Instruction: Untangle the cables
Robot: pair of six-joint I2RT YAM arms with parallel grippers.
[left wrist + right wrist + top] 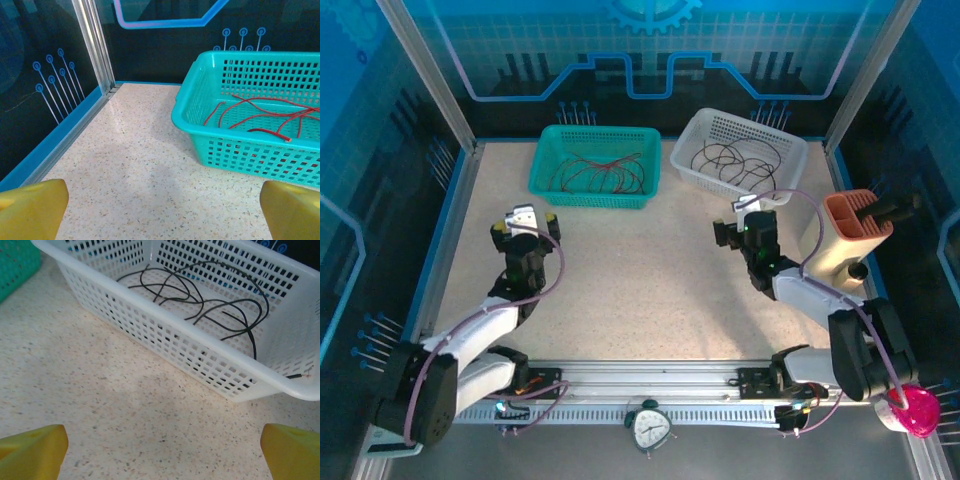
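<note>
Dark red cables lie loosely curled in the teal basket at the back left. Black cables curl in the white basket at the back right. My left gripper hovers over the table just in front of the teal basket, open and holding nothing. In the left wrist view the red cables rest inside the teal basket, ahead of my left gripper. My right gripper stands open before the white basket. The right wrist view shows the black cables in the white basket, beyond my right gripper.
An orange and white holder stands at the right edge beside the right arm. A small clock sits on the front rail and a pink object at the front right corner. Blue walls and aluminium posts bound the table.
</note>
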